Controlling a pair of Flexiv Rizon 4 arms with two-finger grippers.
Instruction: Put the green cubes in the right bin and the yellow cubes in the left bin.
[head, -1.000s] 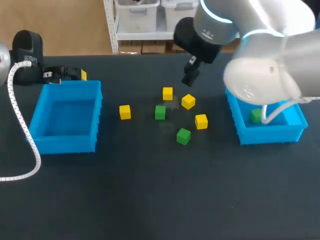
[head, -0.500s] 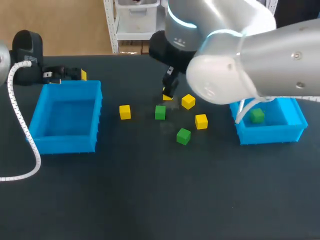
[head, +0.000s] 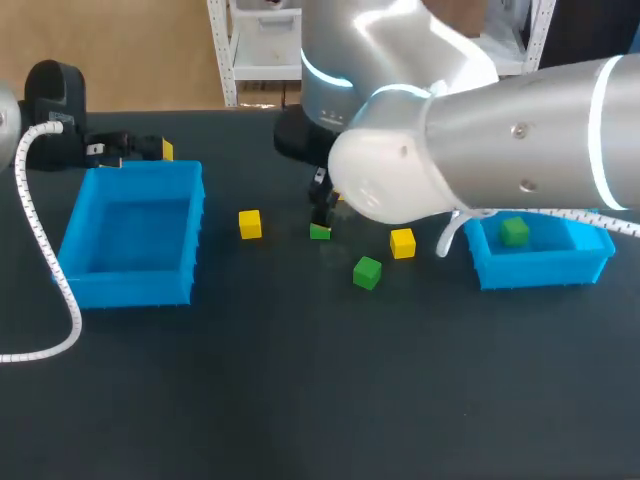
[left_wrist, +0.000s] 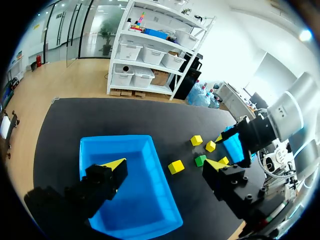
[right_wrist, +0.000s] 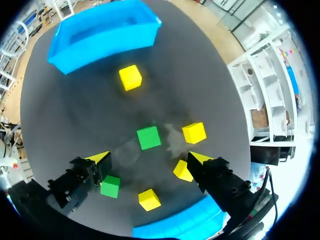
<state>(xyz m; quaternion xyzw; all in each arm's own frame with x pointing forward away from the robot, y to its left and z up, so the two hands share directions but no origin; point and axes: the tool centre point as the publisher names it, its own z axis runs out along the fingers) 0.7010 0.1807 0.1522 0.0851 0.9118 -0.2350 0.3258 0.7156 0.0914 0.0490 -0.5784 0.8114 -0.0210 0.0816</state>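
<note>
Right hand (right_wrist: 148, 158) is spread wide with nothing between the fingers, hanging over the loose cubes on the surface (right_wrist: 75, 110). Likely target is the green cube (right_wrist: 149, 137), just ahead of the hand and roughly centred on the gap. Main risk is crowding. One yellow cube (right_wrist: 182, 170) sits just beside one finger and another yellow cube (right_wrist: 194, 132) just ahead of that same finger, so a straight drop could land a tip on one or shove it. Closing could then drag yellow in against the green, and a mixed grab would put yellow in the right bin (head: 540, 268), which already holds one green cube (head: 514, 231). The second green cube (right_wrist: 110, 186) is just beside the other finger, so the clip risk is the same there. The target's faces look slightly turned against the closing line, though the wrist view makes that hard to be sure of. If so, it may twist and pop out on the squeeze. The fingertips show in the head view, and the hand is still well above the surface, so an early close would miss. Left hand (left_wrist: 165, 165) is spread and empty, with the left bin (left_wrist: 115, 137) just ahead of it, well apart from all this.
</note>
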